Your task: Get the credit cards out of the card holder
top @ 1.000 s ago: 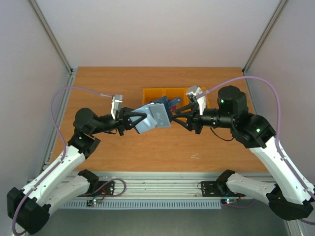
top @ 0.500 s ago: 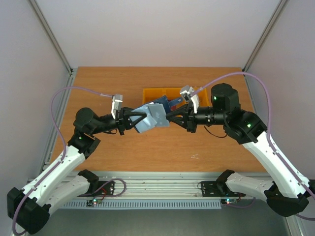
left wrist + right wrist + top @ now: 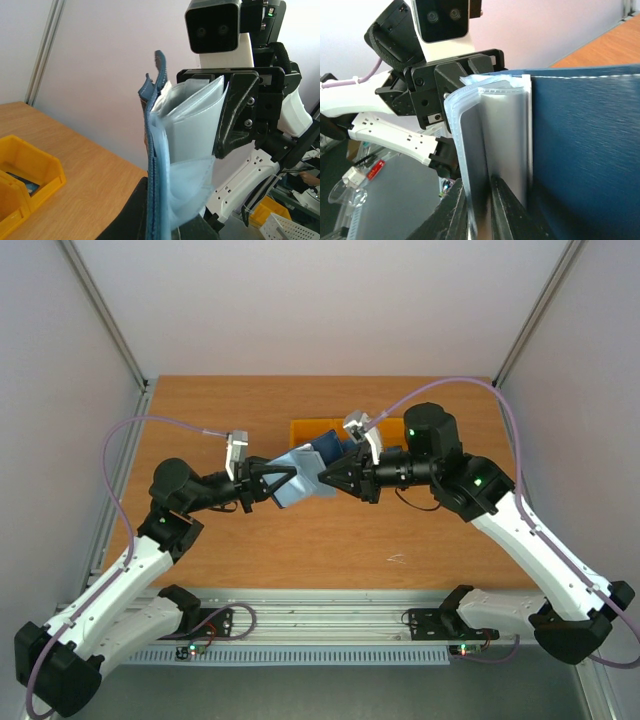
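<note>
The card holder (image 3: 300,478) hangs in the air between both arms, above the table's middle. My left gripper (image 3: 279,485) is shut on its lower edge. In the left wrist view the navy cover (image 3: 151,150) stands edge-on with the clear sleeves (image 3: 192,125) fanned out to its right, pinched at my left gripper (image 3: 165,222). My right gripper (image 3: 326,478) is shut on one sleeve leaf (image 3: 472,145) beside the navy cover (image 3: 585,150), its fingers (image 3: 506,210) either side of it. A grey, round-cornered sheet shows inside that leaf. I cannot make out the credit cards for certain.
Orange bins (image 3: 318,430) stand on the wooden table (image 3: 200,540) just behind the holder. The left wrist view shows one bin (image 3: 47,172) with a small dark flat item (image 3: 22,182) in it. Grey walls close in the table on three sides.
My right arm has swung left toward the holder and its jaws have closed on a sleeve leaf. The left arm has stayed in place, still gripping the holder.
</note>
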{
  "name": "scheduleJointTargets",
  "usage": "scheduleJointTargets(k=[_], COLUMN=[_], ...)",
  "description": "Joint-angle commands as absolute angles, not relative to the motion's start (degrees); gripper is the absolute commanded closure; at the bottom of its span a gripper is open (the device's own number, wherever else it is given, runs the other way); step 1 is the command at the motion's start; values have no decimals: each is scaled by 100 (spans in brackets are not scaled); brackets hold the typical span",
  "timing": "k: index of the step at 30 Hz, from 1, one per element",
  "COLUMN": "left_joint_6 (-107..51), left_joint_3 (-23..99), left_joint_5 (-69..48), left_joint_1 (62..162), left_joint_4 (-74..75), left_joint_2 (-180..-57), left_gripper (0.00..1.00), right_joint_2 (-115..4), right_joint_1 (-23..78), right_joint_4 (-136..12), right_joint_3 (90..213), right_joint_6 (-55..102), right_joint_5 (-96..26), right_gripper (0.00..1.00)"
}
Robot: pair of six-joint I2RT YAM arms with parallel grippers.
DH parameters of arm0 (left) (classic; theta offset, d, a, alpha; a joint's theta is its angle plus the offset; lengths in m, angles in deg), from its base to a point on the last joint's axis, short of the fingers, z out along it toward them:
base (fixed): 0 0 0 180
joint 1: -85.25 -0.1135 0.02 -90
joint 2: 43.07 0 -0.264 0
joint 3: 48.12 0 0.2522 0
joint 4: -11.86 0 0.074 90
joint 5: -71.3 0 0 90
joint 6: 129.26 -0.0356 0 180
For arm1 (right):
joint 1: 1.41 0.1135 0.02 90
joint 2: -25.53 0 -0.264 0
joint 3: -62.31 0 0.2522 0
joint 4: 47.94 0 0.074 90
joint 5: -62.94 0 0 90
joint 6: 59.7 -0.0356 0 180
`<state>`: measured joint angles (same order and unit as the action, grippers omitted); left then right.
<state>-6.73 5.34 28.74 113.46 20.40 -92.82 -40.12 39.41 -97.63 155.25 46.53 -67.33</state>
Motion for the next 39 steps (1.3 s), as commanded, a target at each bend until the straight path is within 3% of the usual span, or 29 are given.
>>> scheduleJointTargets(k=[1,9,12,13,17,20,39], left_joint_6=[-772,-771,-755,-754,-753,-730,-775], left_joint_3=[545,523,512,524,519,512,546], left_joint_5=[2928,2919,3026,3046,2901,2753,2544], left_joint_1=[11356,11356,11356,11356,11356,11356,11356], left_joint_4=[2301,2322,2394,2410,2301,2240,2014], left_joint_2=[-9246,-9229,-9229,-9229,-9232,-9246,-9330], left_gripper=[100,100,100,95,58,47,45], right_joint_2=[-4246,-4157,-4152,-4154,-4291,-4386,-4700], right_joint_1=[4103,4124,4129,4123,4127,4236,4833], right_joint_4=[-9485,-8983,-9064,-9067,-8966,-8864,-9309], right_joint_3=[15541,15331,15344,15342,15365,15377,15737], right_joint_6=[4572,4448,4413,4371,4170,4194,5008], right_joint_5=[-6719,-6793,-6521,-6444,-6520,-6703,-7423], right_gripper=[85,91,99,99,99,99,99])
